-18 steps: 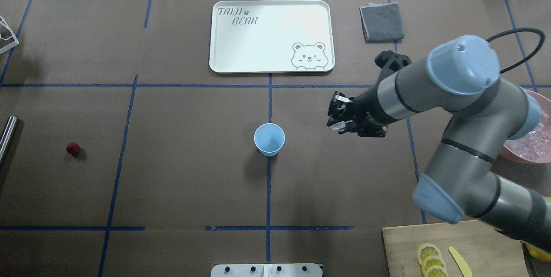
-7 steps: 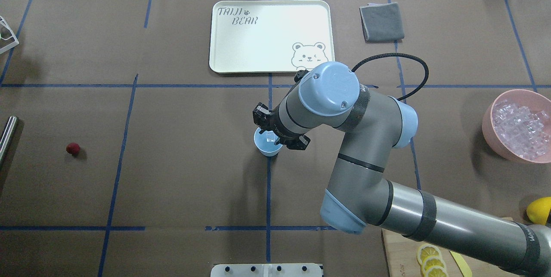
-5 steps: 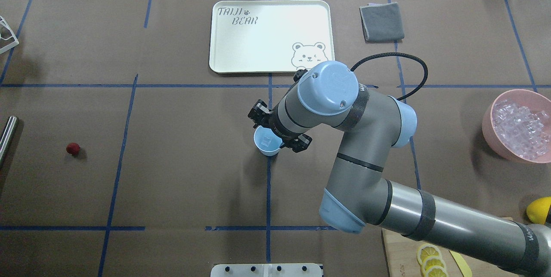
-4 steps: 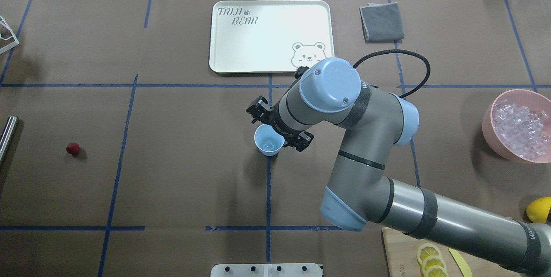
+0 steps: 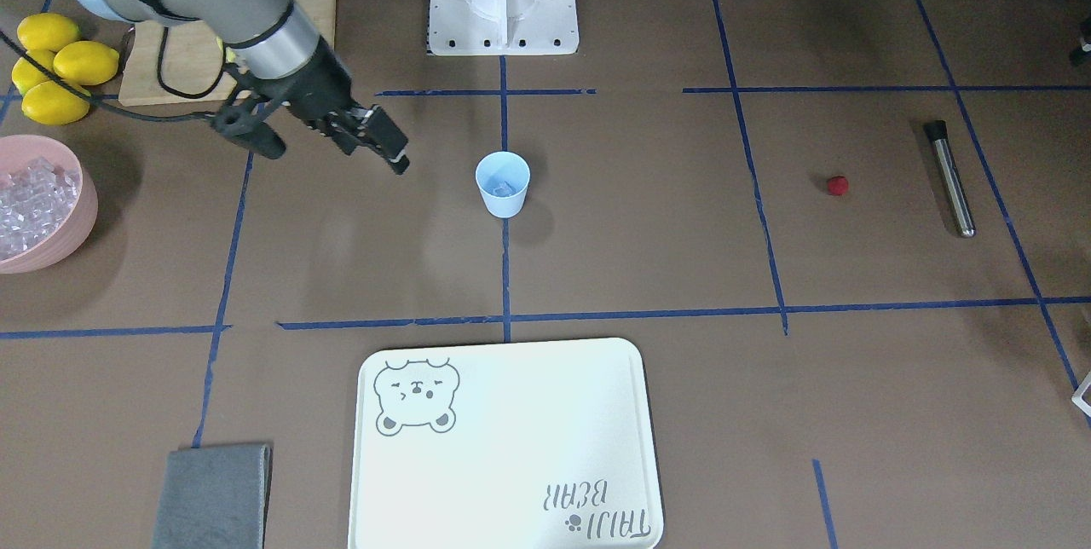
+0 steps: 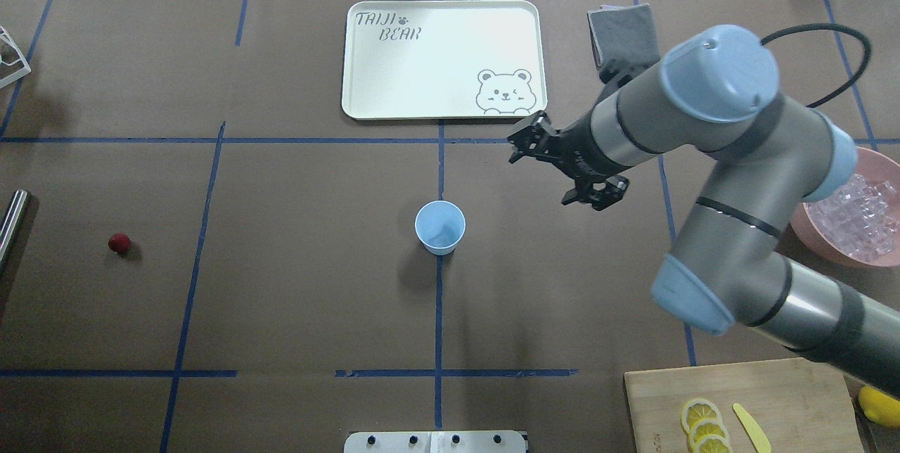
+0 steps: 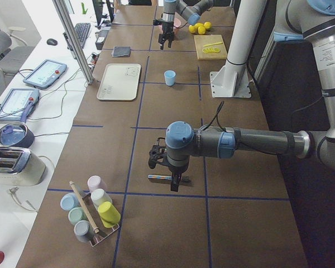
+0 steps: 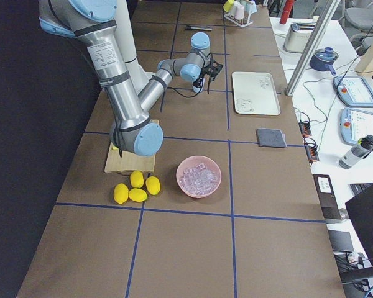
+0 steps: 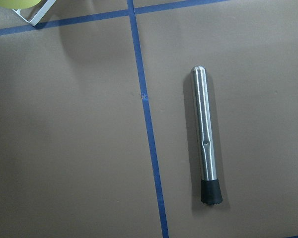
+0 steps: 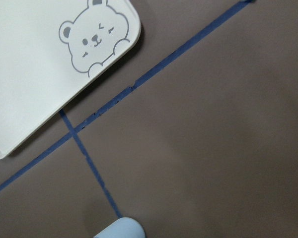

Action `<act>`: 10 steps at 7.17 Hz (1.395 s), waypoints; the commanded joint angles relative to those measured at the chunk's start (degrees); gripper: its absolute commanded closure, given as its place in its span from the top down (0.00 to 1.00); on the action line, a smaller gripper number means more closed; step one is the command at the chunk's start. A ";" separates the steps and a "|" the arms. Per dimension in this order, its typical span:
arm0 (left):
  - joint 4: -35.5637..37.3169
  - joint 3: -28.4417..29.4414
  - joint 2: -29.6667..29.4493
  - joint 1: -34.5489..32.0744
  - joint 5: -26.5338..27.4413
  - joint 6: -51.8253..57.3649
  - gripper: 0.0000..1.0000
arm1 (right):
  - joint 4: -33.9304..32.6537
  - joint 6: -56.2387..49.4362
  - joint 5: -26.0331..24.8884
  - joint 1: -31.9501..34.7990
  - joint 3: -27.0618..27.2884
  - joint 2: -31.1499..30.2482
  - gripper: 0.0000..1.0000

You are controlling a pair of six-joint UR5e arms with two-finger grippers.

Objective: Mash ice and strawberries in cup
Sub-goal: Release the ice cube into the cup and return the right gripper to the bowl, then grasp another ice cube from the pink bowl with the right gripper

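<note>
The small pale-blue tapered cup (image 6: 439,226) stands upright at the middle of the worktop, well away from every edge. One clear glassy ice cube (image 5: 503,187) lies in its bottom. The right gripper (image 6: 526,140) hangs in the air on the right-edge side of the cup, jaws apart and holding nothing. The left gripper (image 7: 174,184) hovers over the slim brushed-steel muddler with a black tip (image 9: 205,139) by the left edge; that side view does not show whether it is open or closed.

The small round dark-red strawberry (image 6: 119,243) lies alone on the brown paper near the left edge, a little inboard of the muddler and not yet in the cup. It looks soft and light, and likely to roll (a round berry on flat paper). A gentle pinch from above across its widest part should serve, since a hard squeeze would bruise it.

More ice sits in the large round pink bowl (image 5: 81,229) at the right edge. The cubes are probably hard, wet and slippery, so opposite flat faces are the place to grip.

The cup seems thin-walled and very light. Mashing could tip or slide it, so it wants steadying by its side wall below the rim, without crushing. The muddler is stiff and smooth, and best taken across the steel shaft.
</note>
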 commanded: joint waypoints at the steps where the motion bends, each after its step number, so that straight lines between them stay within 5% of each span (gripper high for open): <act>1: 0.00 -0.02 0.06 0.09 0.00 0.00 1.00 | 9.01 -8.78 3.50 8.98 2.63 -15.30 1.00; 3: 0.00 -0.02 0.06 0.09 0.00 0.00 1.00 | 9.14 -35.69 13.48 21.61 0.62 -25.17 1.00; 6: 0.00 -0.02 0.06 0.09 0.00 0.00 1.00 | 9.04 -78.50 14.86 29.13 -7.70 -30.31 1.00; 7: 0.08 -0.02 0.15 0.09 0.00 0.00 1.00 | 9.04 -87.08 13.81 29.67 -9.92 -30.31 1.00; 10: 0.17 -0.02 0.15 0.09 0.00 0.00 1.00 | 8.69 -90.59 6.28 26.44 -9.85 -32.68 1.00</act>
